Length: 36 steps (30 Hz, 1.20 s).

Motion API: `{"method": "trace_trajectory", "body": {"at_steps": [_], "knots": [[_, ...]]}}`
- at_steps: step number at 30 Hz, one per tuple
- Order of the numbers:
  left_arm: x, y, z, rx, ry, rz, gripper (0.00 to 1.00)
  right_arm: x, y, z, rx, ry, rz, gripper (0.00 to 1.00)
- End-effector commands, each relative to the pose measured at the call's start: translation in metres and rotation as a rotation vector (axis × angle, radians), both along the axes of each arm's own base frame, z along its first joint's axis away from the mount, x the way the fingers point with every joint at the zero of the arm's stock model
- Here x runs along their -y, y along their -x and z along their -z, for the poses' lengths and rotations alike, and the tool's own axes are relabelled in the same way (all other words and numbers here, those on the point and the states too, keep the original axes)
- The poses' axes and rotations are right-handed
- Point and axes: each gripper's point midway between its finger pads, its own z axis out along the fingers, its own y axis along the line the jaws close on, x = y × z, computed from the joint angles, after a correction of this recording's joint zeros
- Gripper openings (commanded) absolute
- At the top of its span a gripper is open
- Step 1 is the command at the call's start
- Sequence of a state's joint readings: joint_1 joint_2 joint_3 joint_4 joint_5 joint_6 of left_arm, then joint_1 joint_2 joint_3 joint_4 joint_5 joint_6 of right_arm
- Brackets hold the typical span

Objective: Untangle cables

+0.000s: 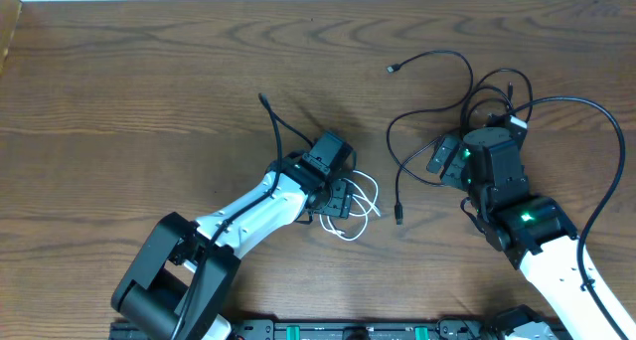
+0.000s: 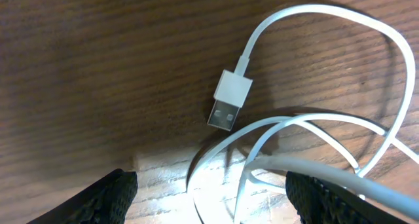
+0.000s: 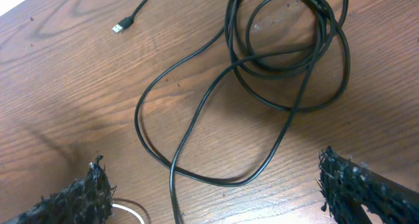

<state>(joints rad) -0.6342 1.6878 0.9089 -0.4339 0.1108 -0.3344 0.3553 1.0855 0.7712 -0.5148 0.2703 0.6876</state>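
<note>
The left end effector hangs low over the tabletop with its fingers spread apart and strands of the white cable between them. Directly beneath it lies the white cable in loose overlapping loops, its USB plug flat on the wood just ahead of the fingers.

The right end effector is spread and empty. Ahead of it lie the black cables, several loops crossing one another, with one small plug trailing out to the far left.

In the overhead view the white cable lies by the left arm, apart from the black cables by the right arm. The step in hand therefore appears to be taking hold of the white cable. The next move calls for closing the left fingers on the strands between them.

The top of the black tangle is cut off in the right wrist view. In the overhead view the right arm covers part of it, and the arm wire arcs beside it. Which strand belongs to which black cable cannot be told.
</note>
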Motion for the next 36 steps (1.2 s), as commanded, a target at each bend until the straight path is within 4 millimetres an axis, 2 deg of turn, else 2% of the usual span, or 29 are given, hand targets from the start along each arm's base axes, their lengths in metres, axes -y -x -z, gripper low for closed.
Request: {"method": "trace_trajectory", "body": {"at_steps": [1,4,8,15,16,18,21,22,23,31,36], "knots": [[0.004,-0.001,0.002,0.009,0.009,0.028,0.79,0.005,-0.001,-0.001,0.007,0.021,0.015,0.99],[0.003,0.000,0.010,-0.010,-0.004,0.027,0.63,0.005,-0.001,-0.001,0.007,0.021,0.015,0.99],[-0.001,0.005,0.022,-0.045,-0.028,0.027,0.62,0.003,-0.001,0.000,0.001,0.011,0.004,0.99],[-0.007,0.014,0.030,-0.088,-0.060,0.027,0.62,0.002,-0.001,-0.001,0.004,0.010,0.004,0.99],[-0.008,0.015,0.030,-0.092,-0.062,0.027,0.55,0.002,-0.001,-0.001,0.004,0.010,0.004,0.99],[-0.009,0.017,0.031,-0.098,-0.066,0.027,0.34,0.002,-0.001,-0.001,0.004,0.010,0.004,0.99],[-0.010,0.017,0.031,-0.101,-0.069,0.027,0.19,0.002,-0.001,-0.001,0.004,0.010,0.004,0.99],[-0.010,0.017,0.031,-0.101,-0.069,0.027,0.10,0.002,-0.001,-0.001,0.004,0.011,0.004,0.99],[-0.010,0.017,0.031,-0.101,-0.069,0.027,0.08,0.003,-0.002,-0.001,0.007,0.010,0.005,0.99],[-0.010,0.014,0.026,-0.092,-0.062,0.022,0.07,0.002,-0.006,-0.006,0.035,0.005,0.010,0.99],[-0.005,0.001,0.007,-0.062,-0.039,0.005,0.08,0.001,-0.008,-0.008,0.047,0.001,0.010,0.99]]}}
